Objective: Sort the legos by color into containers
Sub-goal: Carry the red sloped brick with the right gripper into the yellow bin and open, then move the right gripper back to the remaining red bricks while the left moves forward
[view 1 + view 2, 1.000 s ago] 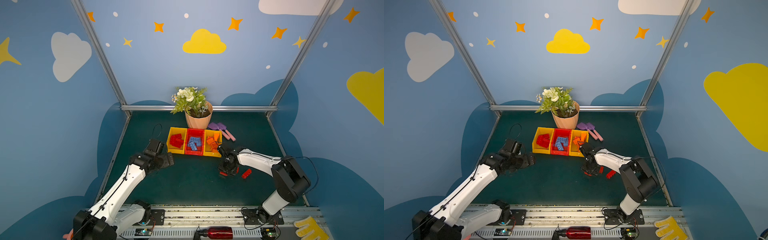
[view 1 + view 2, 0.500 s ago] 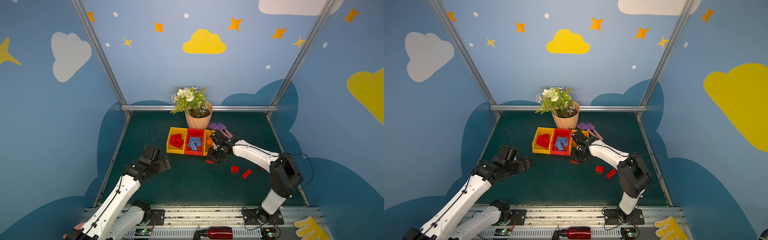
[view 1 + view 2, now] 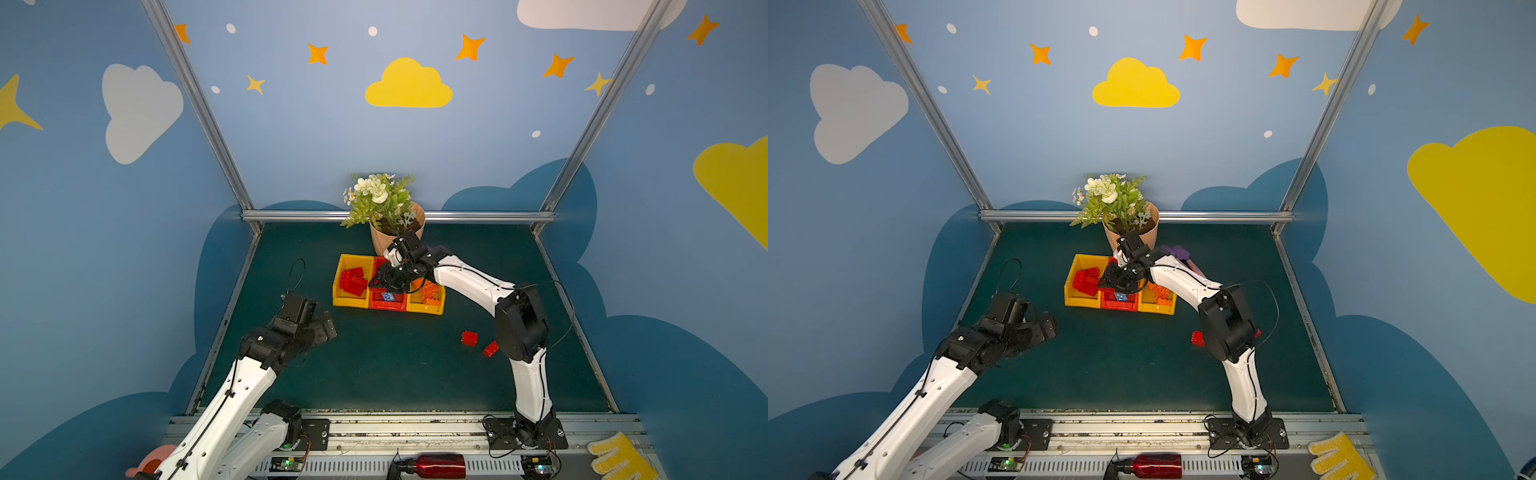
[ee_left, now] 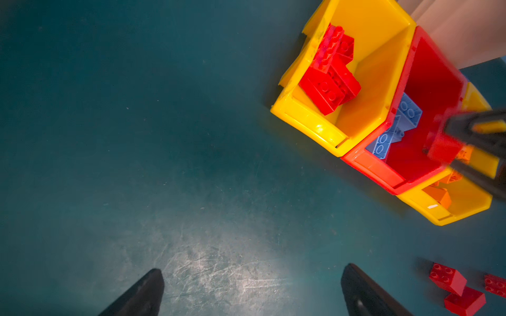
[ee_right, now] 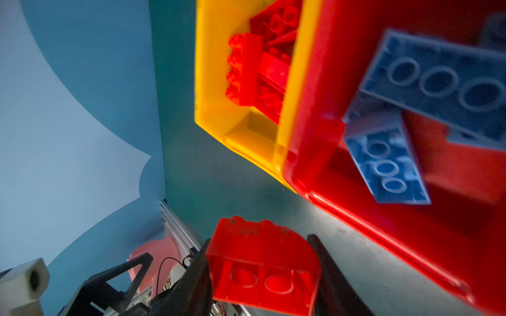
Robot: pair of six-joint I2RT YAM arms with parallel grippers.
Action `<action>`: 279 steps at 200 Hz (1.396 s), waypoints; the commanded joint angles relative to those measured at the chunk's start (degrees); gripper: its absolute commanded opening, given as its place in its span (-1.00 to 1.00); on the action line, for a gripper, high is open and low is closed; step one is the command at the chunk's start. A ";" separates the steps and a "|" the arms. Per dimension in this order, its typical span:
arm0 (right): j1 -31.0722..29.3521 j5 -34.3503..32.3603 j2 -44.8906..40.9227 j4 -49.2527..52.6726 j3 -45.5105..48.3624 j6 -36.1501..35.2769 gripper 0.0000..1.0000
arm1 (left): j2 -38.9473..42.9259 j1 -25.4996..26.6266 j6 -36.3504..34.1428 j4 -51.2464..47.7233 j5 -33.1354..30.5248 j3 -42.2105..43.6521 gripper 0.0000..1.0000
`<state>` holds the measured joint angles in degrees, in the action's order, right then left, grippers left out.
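left gripper (image 4: 253, 269): jaws spread wide, above bare green mat (image 4: 137, 136). left yellow bin (image 3: 351, 302): red bricks (image 3: 353, 280) piled inside. red bin (image 3: 386, 306), middle: light blue bricks (image 4: 394, 128). right gripper (image 5: 260, 254): pinching one red brick (image 5: 262, 273), above red bin. right yellow bin (image 3: 428, 309): orange bricks (image 3: 428, 291). three loose red bricks (image 3: 468, 337): on mat, right of the bins.

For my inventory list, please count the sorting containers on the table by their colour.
Yellow containers: 2
Red container: 1
Total: 3
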<state>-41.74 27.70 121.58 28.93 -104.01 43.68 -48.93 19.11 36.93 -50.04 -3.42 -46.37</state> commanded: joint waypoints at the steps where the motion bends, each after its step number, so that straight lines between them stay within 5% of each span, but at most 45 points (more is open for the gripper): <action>1: -0.20 3.49 3.74 -2.22 -6.40 -2.30 -0.11 | -0.61 -0.39 -0.14 -2.01 -1.50 -2.85 1.00; 72: -1.19 1.18 23.52 -1.86 -33.40 -7.38 -0.03 | 0.31 -0.65 -3.78 -6.35 -3.58 -8.34 1.00; 102: -1.21 -0.73 25.67 -1.12 -34.86 -7.03 0.34 | 0.25 -0.86 -5.92 -7.24 -3.96 -9.00 1.00; 128: -1.07 -1.62 22.95 -2.68 -30.36 -6.95 0.68 | 0.31 -1.06 -7.10 -6.33 -3.50 -8.32 1.00; 173: -1.40 -2.89 13.73 0.73 -23.07 -10.80 0.74 | -0.69 -1.38 -8.36 -1.10 0.08 -6.17 1.00; 205: -1.68 -6.18 2.20 1.55 -8.96 -12.60 0.73 | -2.18 -1.36 -9.03 3.82 3.45 -5.84 1.00; 252: -1.58 -19.45 -19.81 5.62 15.22 -14.12 0.73 | -6.71 -0.41 -7.43 9.53 10.13 -5.05 1.00; 279: 0.09 -29.90 -29.08 15.32 25.14 -7.89 0.73 | -9.84 4.97 -6.26 13.05 10.38 -5.08 1.00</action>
<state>-42.94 9.54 97.71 33.98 -85.56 31.81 -56.77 19.97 29.67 -41.30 4.80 -51.88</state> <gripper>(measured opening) 0.866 0.998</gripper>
